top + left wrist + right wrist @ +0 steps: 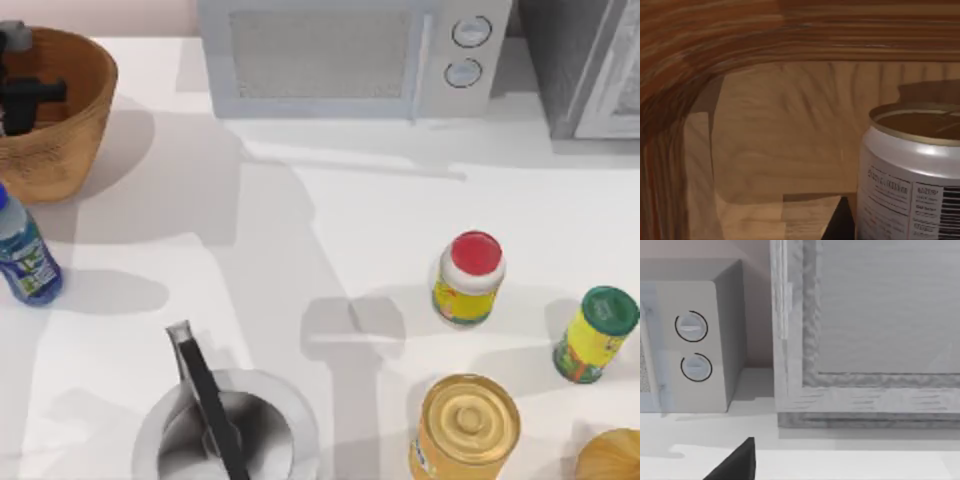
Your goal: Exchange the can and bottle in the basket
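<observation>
The wicker basket [60, 140] stands at the table's far left corner. My left gripper [30, 95] hangs down inside it. In the left wrist view the basket's inner wall [765, 130] is close, and the white can [912, 175] with its dull gold top is upright between the gripper's fingers. The clear bottle [25, 255] with a blue cap and blue label stands upright on the table in front of the basket, at the left edge. The right wrist view faces the microwave [690, 340] and the cabinet [880, 315] at the back.
A microwave [340, 55] and a grey cabinet [585, 65] line the back. A red-capped yellow jar [468, 280], a green-capped yellow bottle [597, 335] and a gold-lidded tin [467, 428] stand at the right front. A metal bowl [160, 430] holding a dark utensil sits at the front.
</observation>
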